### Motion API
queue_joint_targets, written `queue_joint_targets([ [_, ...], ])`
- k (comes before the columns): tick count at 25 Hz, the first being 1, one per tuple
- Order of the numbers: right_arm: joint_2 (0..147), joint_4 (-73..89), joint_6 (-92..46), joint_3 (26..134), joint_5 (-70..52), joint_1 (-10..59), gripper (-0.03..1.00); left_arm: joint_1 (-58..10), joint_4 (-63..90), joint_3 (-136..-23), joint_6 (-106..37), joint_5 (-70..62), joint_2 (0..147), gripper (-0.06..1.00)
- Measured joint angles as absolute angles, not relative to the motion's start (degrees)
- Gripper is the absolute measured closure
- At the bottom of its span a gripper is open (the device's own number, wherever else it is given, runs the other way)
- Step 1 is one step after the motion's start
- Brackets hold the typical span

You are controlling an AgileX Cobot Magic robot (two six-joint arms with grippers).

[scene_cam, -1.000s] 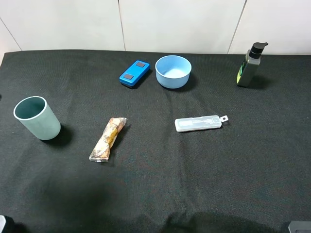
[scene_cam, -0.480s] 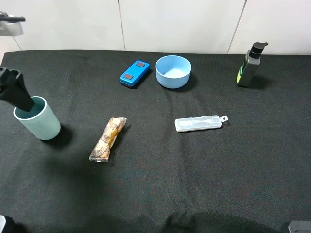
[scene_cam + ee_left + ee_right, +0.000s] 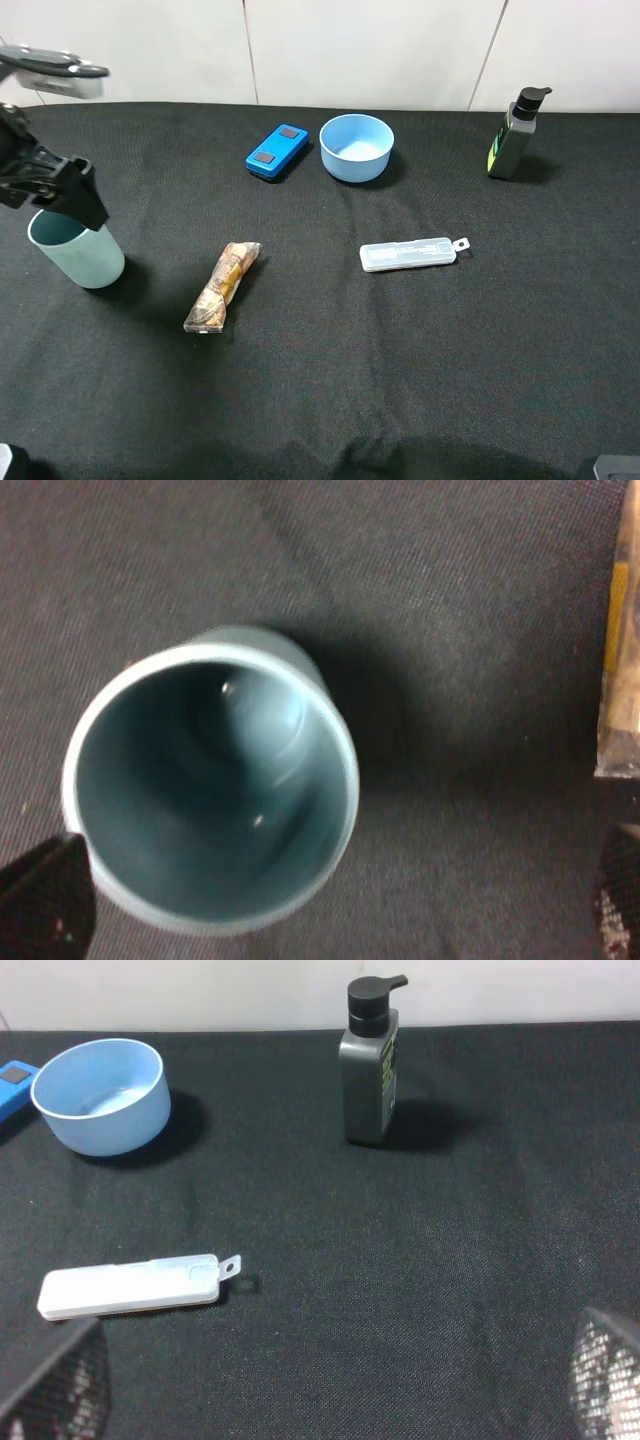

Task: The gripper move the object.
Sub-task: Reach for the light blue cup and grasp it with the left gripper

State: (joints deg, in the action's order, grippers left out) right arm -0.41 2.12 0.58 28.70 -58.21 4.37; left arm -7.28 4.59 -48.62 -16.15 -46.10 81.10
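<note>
Seen from high up, the left gripper [image 3: 68, 188] hovers over the teal cup [image 3: 82, 258] near the table's [image 3: 330, 370] left edge, apparently on the approach. Its wrist view shows the jaws spread wide with the cup between them, so the next move is probably to lower and close.

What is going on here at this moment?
The left gripper hangs open just above the teal cup, near the left edge of the black table, with the cup closer to one finger; nothing is gripped yet. The right gripper is open and empty. The blue bowl and pump bottle stand at the back.
</note>
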Motion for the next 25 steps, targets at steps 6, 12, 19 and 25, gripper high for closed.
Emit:
queue_joint_targets([
  [6,-0.41,2.12,0.58,28.70,-58.21,4.37,0.27,-10.02,4.70,-48.63,-16.56,-44.04,86.12,-0.04],
  [12,-0.41,2.12,0.58,28.70,-58.21,4.37,0.27,-12.18,4.70,-48.68,-16.61,-42.52,91.49,-0.04],
  [19,-0.41,2.12,0.58,28.70,-58.21,4.37,0.27,-12.23,4.24,-48.68,-16.68,-42.04,94.63,0.01],
  [25,-0.41,2.12,0.58,28.70,-58.21,4.37,0.27,-12.23,3.69,-48.68,-16.73,-41.81,96.01,0.13],
])
